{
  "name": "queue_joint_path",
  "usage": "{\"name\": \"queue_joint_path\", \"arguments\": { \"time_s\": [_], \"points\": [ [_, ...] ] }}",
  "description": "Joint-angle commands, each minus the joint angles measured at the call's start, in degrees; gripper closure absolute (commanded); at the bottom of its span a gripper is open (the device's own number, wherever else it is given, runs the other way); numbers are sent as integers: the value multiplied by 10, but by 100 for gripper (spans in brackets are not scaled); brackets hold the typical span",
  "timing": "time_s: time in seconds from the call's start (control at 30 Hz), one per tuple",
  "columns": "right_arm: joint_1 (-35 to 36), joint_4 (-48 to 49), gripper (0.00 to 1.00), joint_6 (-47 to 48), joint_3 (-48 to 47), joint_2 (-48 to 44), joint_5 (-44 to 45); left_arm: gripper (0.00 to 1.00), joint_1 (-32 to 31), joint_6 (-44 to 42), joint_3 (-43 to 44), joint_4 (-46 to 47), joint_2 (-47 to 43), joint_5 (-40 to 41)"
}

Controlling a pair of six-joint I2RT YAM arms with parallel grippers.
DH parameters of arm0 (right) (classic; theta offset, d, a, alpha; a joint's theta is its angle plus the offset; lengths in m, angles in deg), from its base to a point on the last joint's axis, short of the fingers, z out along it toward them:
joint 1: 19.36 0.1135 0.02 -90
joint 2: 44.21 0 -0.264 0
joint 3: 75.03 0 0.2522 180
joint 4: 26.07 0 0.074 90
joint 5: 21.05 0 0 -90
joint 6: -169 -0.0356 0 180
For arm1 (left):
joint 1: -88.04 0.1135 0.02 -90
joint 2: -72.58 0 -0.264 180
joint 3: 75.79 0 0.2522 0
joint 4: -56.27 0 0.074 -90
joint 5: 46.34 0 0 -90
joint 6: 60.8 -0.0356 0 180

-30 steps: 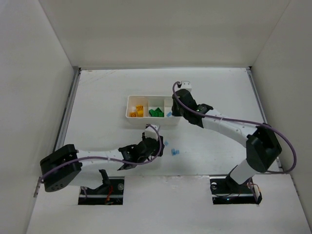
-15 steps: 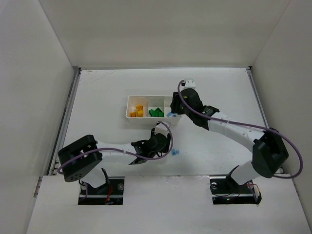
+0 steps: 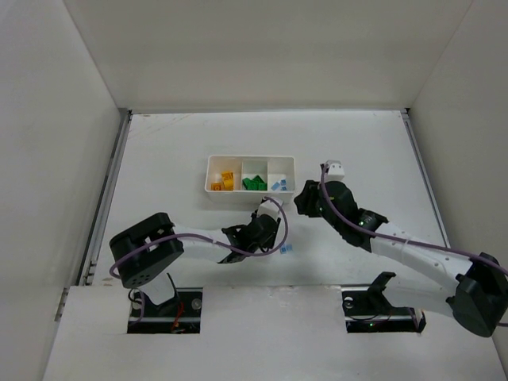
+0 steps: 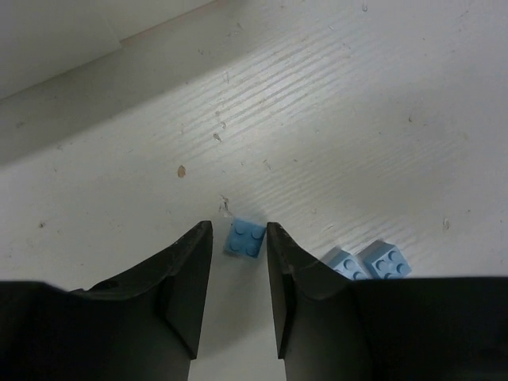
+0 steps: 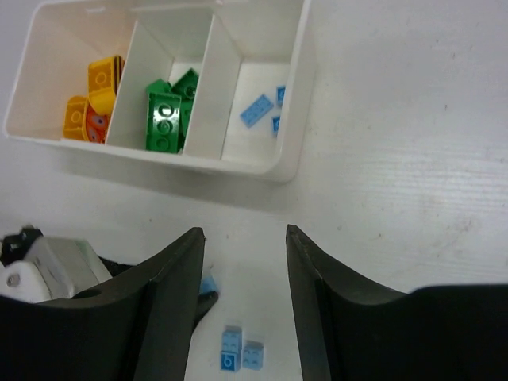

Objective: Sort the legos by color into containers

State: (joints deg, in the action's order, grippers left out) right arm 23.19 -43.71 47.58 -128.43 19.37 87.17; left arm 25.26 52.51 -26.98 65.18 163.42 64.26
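Left hand (image 4: 238,236) stood narrow, fingers (image 4: 184,274) flanking a light blue lego brick (image 4: 245,239), not clamped. Judged light, rigid, slick; grip its flat sides.

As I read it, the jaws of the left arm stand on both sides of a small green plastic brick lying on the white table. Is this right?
Only the colour is wrong. The small plastic brick between the jaws of the left gripper is light blue, not green; the left wrist view shows it. It lies on the white table.
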Motion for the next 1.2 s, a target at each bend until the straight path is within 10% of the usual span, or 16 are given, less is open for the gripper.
{"name": "queue_joint_path", "arguments": {
  "time_s": [0.0,0.6,1.17],
  "points": [
    [21,12,51,-34,31,-19,3,71,1,-10,22,5,9,-6],
    [206,-135,67,-130,63,17,92,85,61,16,89,-42,-146,-9],
    [274,-164,60,-206,70,66,118,84,169,-4,337,-73,119,-51]
  ]
}}
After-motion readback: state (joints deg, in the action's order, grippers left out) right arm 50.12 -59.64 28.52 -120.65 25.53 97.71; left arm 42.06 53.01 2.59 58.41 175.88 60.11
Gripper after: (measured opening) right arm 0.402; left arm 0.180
